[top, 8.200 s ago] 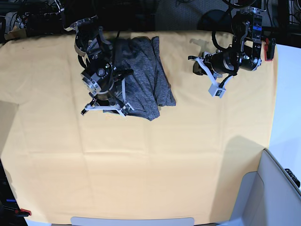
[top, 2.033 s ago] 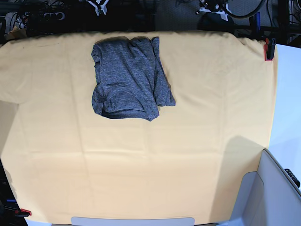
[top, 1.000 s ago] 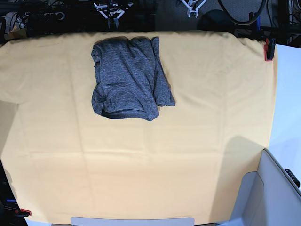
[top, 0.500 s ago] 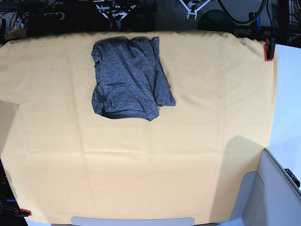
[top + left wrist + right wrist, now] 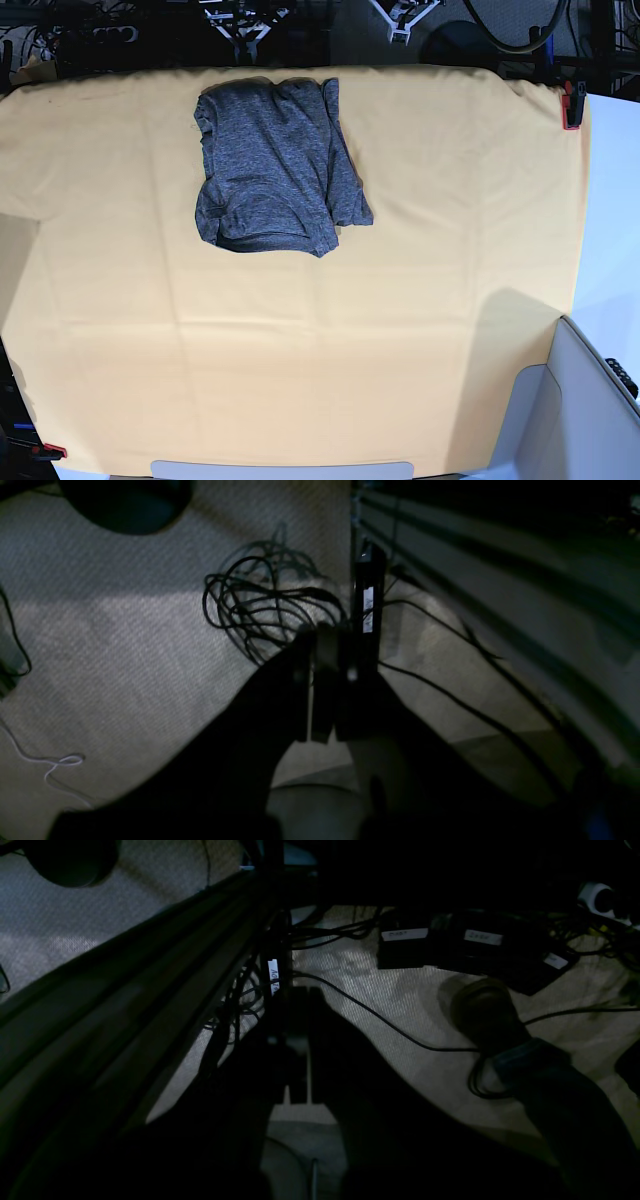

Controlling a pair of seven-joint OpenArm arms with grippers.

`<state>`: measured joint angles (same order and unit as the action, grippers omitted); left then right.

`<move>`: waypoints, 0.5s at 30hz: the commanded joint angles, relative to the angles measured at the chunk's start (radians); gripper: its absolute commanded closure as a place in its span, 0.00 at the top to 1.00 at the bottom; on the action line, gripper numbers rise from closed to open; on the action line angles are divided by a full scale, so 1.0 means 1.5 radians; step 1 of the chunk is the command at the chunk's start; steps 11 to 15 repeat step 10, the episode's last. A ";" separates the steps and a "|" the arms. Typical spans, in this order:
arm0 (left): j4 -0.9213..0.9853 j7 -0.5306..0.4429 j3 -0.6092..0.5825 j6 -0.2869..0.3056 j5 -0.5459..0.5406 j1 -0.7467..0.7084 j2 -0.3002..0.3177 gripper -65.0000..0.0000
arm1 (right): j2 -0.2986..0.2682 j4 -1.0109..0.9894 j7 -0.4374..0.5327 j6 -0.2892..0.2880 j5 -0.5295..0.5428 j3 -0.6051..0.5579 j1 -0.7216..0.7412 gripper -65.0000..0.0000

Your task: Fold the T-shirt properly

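The T-shirt, dark heathered grey, lies folded into a rough rectangle on the yellow-orange cloth, toward the far left-centre of the table. Both arms are drawn back beyond the table's far edge, and nothing touches the shirt. Only the white tips of the right gripper and the left gripper show at the top of the base view. In the wrist views, the left gripper and the right gripper are dark silhouettes with their fingers pressed together, empty, over the carpeted floor.
A red clamp pins the cloth at the far right corner. A grey-white bin stands at the near right. Behind the table, coiled cables and labelled power bricks lie on the floor.
Eight seconds ago both arms were over the table, the right one at the shirt's left edge. They have since pulled back past the far edge. In the last second, hardly anything has moved.
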<state>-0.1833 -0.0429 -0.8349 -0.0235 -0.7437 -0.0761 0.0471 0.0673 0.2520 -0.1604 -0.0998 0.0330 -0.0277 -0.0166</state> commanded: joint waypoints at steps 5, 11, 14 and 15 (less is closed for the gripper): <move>-0.002 -0.005 0.001 -0.001 -0.001 -0.002 -0.011 0.01 | 0.007 0.002 0.003 -0.002 0.002 0.002 0.000 0.00; -0.002 -0.005 -0.003 -0.001 0.002 -0.002 -0.014 0.01 | 0.020 0.001 0.003 -0.002 0.002 0.002 -0.009 0.00; -0.002 -0.005 -0.003 -0.001 0.002 -0.002 -0.014 0.01 | 0.020 0.001 0.003 -0.002 0.002 0.002 -0.009 0.00; -0.002 -0.005 -0.003 -0.001 0.002 -0.002 -0.014 0.01 | 0.020 0.001 0.003 -0.002 0.002 0.002 -0.009 0.00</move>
